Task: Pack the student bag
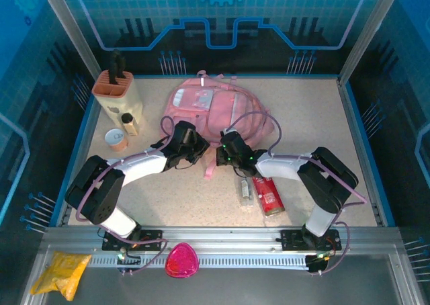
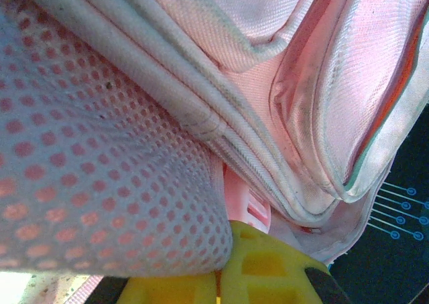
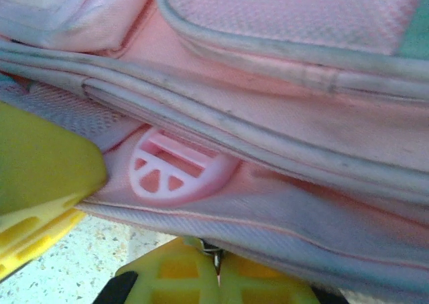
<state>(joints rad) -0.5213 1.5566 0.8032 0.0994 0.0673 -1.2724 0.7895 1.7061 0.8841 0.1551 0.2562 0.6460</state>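
While flat — student bag (image 1: 222,107) against fingers (image 3: 261,277)

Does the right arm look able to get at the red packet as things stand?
Probably not yet: the right arm has its jaws shut on the backpack. The red packet lies uncovered beside the forearm, so it would need to let go first.

We find the bag (image 1: 213,110) to be matt woven cloth, with an open mesh panel (image 2: 87,163) and corded piping. Its pink ring (image 3: 171,170) is smooth moulded plastic. The table (image 1: 188,197) looks speckled and matt.
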